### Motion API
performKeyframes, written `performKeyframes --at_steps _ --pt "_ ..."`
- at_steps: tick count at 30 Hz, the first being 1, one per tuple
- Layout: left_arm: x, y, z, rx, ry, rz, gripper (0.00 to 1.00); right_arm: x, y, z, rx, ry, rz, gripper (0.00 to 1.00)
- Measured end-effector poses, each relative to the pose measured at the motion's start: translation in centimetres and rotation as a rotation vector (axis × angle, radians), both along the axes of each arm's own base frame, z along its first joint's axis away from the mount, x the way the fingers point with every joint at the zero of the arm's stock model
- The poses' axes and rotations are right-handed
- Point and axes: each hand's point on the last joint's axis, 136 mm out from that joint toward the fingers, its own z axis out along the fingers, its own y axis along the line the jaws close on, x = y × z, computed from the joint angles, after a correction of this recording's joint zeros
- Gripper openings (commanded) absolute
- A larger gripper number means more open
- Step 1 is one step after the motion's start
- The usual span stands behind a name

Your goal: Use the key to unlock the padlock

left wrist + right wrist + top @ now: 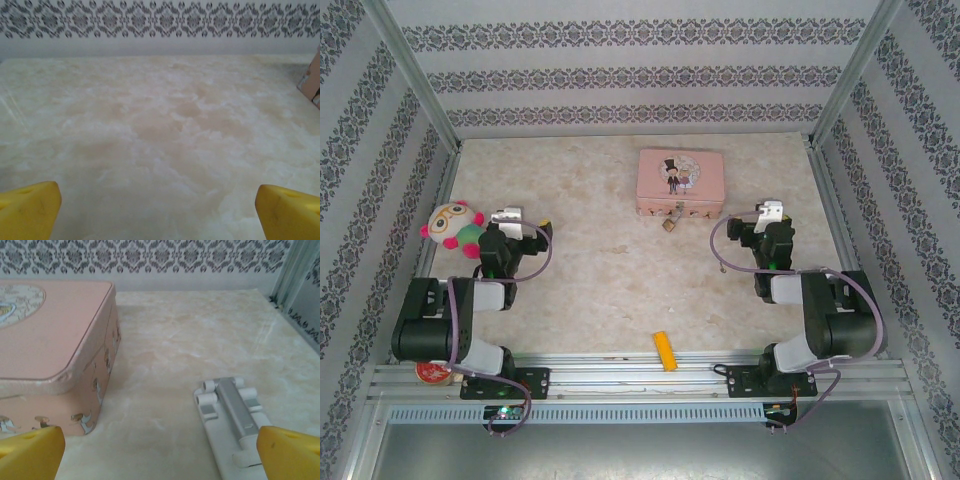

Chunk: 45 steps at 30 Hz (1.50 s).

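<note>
Basically nothing is done yet. The padlock (670, 223) hangs at the front face of the pink tin (681, 172), mid-table toward the far wall. It is a small brass thing dangling off the clasp, at or just above the table (600, 290). It is too small to tell whether the shackle is shut, but it looks hooked on, so I judge it locked. As for the key, I cannot tell where it is. A yellow bar (665, 351) lies by the front rail between the 2 bases and does not read as a key to me.

On the left gripper (159, 215) the jaws are spread wide with nothing between them. Its yellow fingertips (30, 210) sit at the 2 bottom corners of the left wrist view, with bare marble-look table ahead and a corner of the tin at the right edge. That arm is folded low on the left, just beside a plush toy (453, 227) and well apart from the padlock.

The right gripper (160, 455) is also released and empty. Its wrist view has the tin's side on the left and a white hinged stand (232, 420) on the table just ahead to the right. This arm sits right of the tin, nearer the padlock than the left one.

Progress is 0 steps. By my judgement what is left is to find and grasp the key, steady the padlock with the other claw, insert, turn, and free the shackle. The risks are a free-swinging lock and a tiny keyhole.
</note>
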Motion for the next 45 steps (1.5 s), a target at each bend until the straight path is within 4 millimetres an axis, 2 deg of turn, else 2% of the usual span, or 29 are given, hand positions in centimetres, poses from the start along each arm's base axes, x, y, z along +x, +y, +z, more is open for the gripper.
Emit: performKeyframes --at_steps 5,9,12,15,19,23,30,39,45 --pt "-0.8 0.5 1.5 -0.003 -0.036 0.035 0.99 -0.5 -0.1 1.8 -0.012 -0.031 -0.030 0.98" --pt "-1.9 1.0 4.3 -0.032 -0.093 0.072 0.99 -1.8 -0.1 4.2 -0.010 -0.043 -0.063 0.98" --pt "-2.9 1.0 7.0 -0.068 -0.150 0.082 0.99 -2.9 -0.1 6.2 0.000 -0.043 -0.096 0.89" --pt "-3.9 0.9 8.8 -0.112 -0.177 0.086 0.99 -4.2 0.0 7.9 0.026 -0.017 -0.122 0.78" --pt "-4.9 0.5 10.5 -0.182 -0.206 0.074 0.99 -6.3 0.7 9.0 0.085 0.056 -0.146 0.65" --pt "-5.4 -0.3 11.1 -0.257 -0.211 0.050 0.99 -8.7 2.0 7.2 0.143 0.199 -0.168 0.59" --pt "-5.2 -2.4 10.2 -0.358 -0.164 -0.004 0.99 -12.5 4.1 1.7 0.138 0.503 -0.241 0.56" --pt "-3.9 -3.2 6.7 -0.433 -0.052 -0.004 0.99 -12.5 5.7 -3.3 0.114 0.745 -0.334 0.54" --pt "-3.7 -3.5 5.9 -0.450 -0.020 -0.013 0.99 -11.9 6.2 -5.0 0.130 0.817 -0.365 0.52"
